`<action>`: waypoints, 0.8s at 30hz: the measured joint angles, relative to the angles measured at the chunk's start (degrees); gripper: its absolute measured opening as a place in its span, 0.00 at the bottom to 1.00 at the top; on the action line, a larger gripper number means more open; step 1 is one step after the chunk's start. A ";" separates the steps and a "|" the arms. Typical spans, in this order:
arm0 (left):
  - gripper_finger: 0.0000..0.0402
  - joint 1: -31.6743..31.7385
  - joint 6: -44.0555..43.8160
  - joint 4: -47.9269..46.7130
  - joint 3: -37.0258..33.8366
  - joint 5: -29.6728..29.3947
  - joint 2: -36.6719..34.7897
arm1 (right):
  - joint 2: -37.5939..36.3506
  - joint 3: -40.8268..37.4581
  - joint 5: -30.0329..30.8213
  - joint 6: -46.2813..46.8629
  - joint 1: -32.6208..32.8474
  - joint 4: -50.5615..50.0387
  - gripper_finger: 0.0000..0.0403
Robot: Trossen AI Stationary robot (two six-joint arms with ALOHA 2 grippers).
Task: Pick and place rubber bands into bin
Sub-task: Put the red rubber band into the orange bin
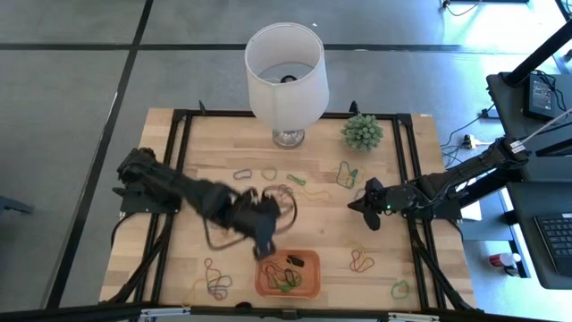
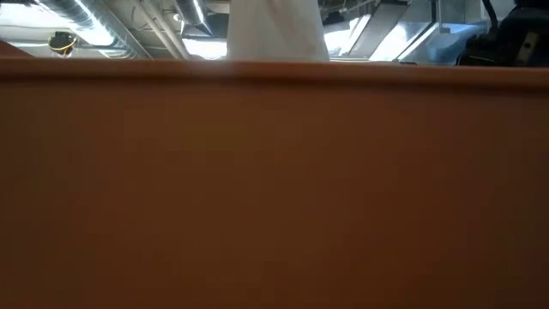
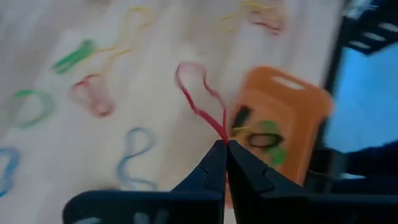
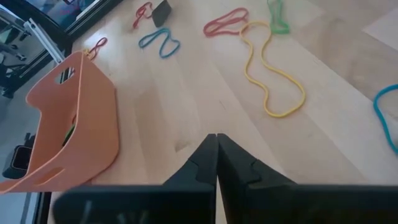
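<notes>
While you scan from the left, your left gripper (image 1: 264, 243) sits high up near the bin (image 1: 264, 284), its fingers (image 3: 214, 168) pinched together on a red rubber band (image 3: 200, 99) that loops out ahead of them. The orange bin lies near the table's (image 1: 170, 233) front edge with a few bands inside, including a green one (image 3: 268, 129). More rubber bands (image 1: 214, 279) lie scattered over the wood. Farther right, your right gripper (image 1: 368, 210) rests low over bare table, fingers (image 4: 205, 163) closed on nothing. You'll find no readable writing anywhere.
</notes>
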 joint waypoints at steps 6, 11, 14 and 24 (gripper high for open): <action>0.01 -6.73 0.11 10.77 0.01 -1.15 4.14 | 0.00 0.00 -0.01 -0.39 0.00 -0.19 0.02; 0.01 -7.75 0.09 14.87 0.07 0.60 9.35 | -0.01 0.00 -0.14 -0.37 0.00 -0.18 0.02; 0.01 -7.22 0.13 15.34 0.07 4.30 13.68 | -0.01 0.02 -1.05 -0.35 0.00 -0.20 0.02; 0.01 -5.44 0.81 15.09 0.00 18.59 26.07 | -0.02 0.02 -3.77 0.24 0.02 -0.18 0.02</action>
